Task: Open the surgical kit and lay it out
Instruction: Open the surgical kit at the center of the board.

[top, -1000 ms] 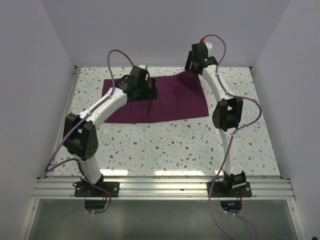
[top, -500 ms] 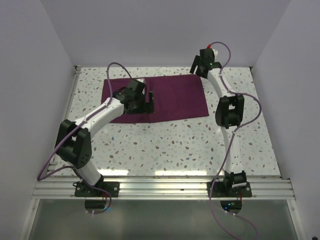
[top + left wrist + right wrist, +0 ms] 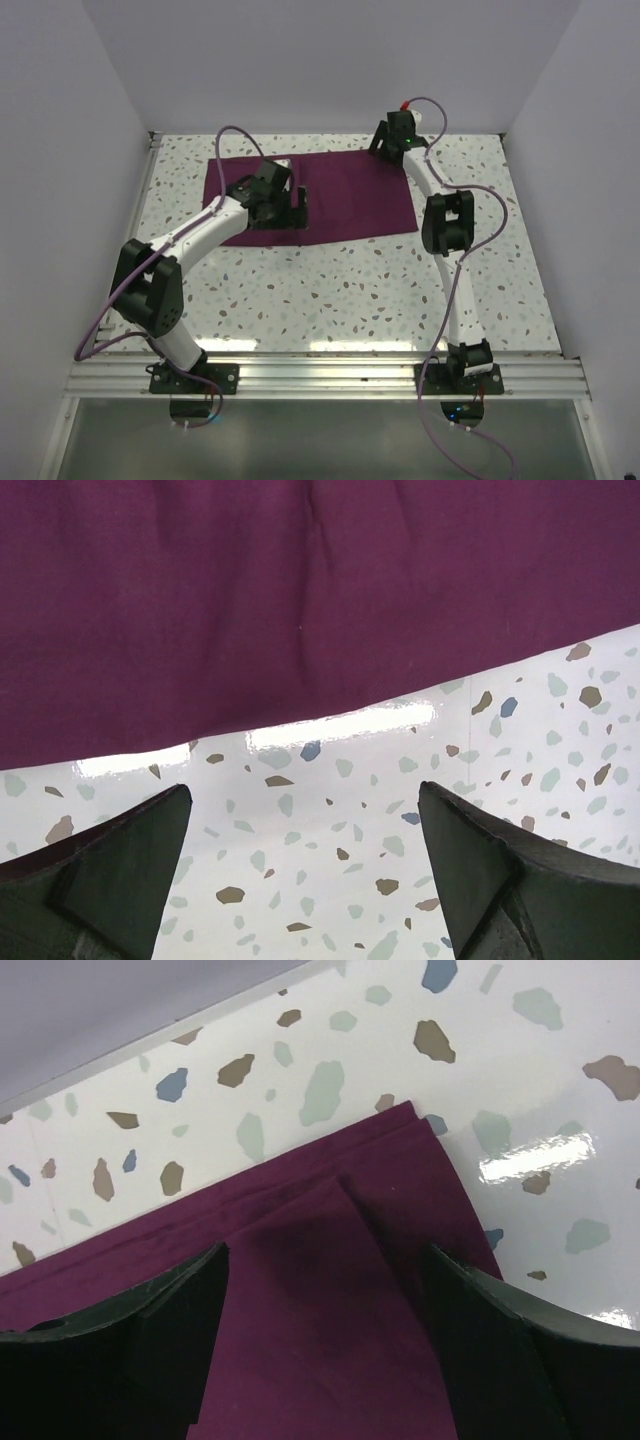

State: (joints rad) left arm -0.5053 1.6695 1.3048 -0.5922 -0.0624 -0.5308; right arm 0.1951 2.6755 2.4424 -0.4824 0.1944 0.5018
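on speckled table (image 3: 350, 290), maroon cloth (image 3: 350, 200), pale walls (image 3: 330, 60)

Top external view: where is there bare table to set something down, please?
The widest bare patch of the speckled white table lies between the maroon cloth wrap's near edge and the aluminium rail. Another: right of the right arm. Crowded: the far band, with the left gripper at the wrap's near edge and the right gripper at its far corner.

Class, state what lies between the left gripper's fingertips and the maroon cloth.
Only bare speckled tabletop separates the left gripper from the cloth, as the left wrist view shows.
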